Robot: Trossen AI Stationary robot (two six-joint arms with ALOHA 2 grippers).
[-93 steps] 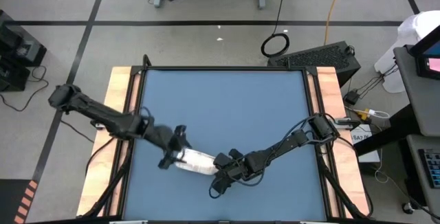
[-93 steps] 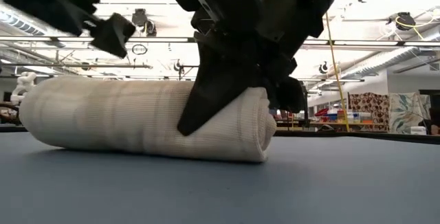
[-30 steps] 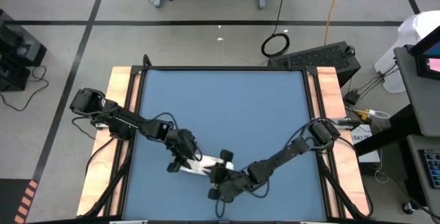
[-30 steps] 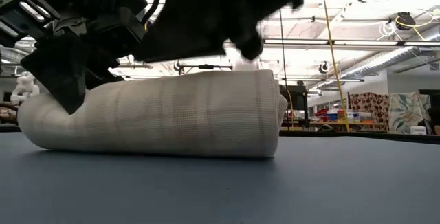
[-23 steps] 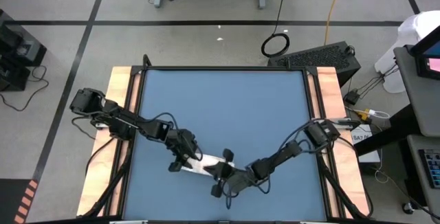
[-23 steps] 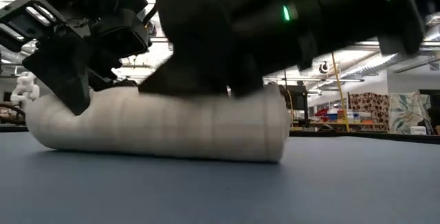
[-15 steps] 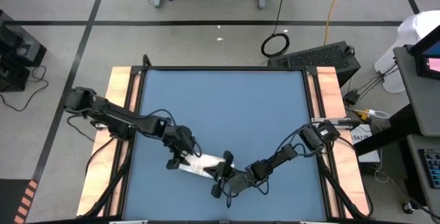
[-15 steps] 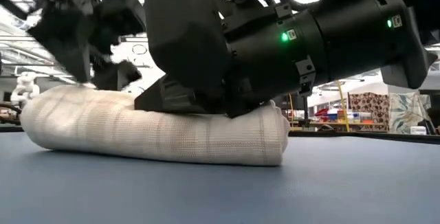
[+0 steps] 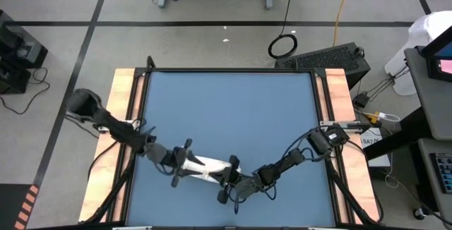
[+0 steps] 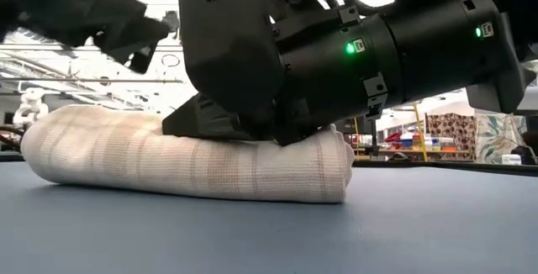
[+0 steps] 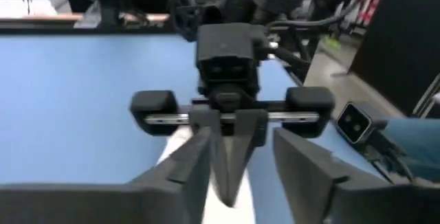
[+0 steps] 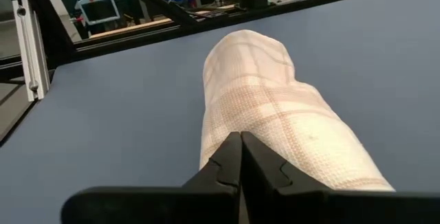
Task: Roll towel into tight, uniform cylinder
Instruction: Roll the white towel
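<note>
**A:** Where is the towel (image 9: 205, 167)?

**B:** Rolled into a cylinder, lying on the blue mat (image 9: 233, 110) a little nearer the front than the mat's middle, a bit left of centre. From above it is a short white bar between the two grippers, angled slightly so its right end sits nearer the front.

**A:** What does the table-level camera add?

**B:** The roll's shape. The towel (image 10: 185, 160) is full and rounded at its left end but pressed flatter toward the right, where the right gripper (image 10: 252, 127) bears down on its top. The right end shows the layers of the roll.

**A:** And the right gripper's jaws?

**B:** Pressed together. The right wrist camera shows it best: the two dark fingers (image 12: 230, 165) meet with no gap and rest on the top of the towel (image 12: 275, 107), which runs away from them along the mat. Its faint checked lines are plain there, which the overhead camera does not show.

**A:** The left gripper?

**B:** From above, the left gripper (image 9: 180, 165) is at the roll's left end. Its own wrist camera shows its fingers (image 11: 185, 172) spread apart, with a strip of white cloth between them and the right gripper (image 11: 227, 176) facing it from just beyond. I cannot tell whether the left fingers touch the cloth. At table level the left arm is only a blurred dark shape above the roll's left end.
</note>
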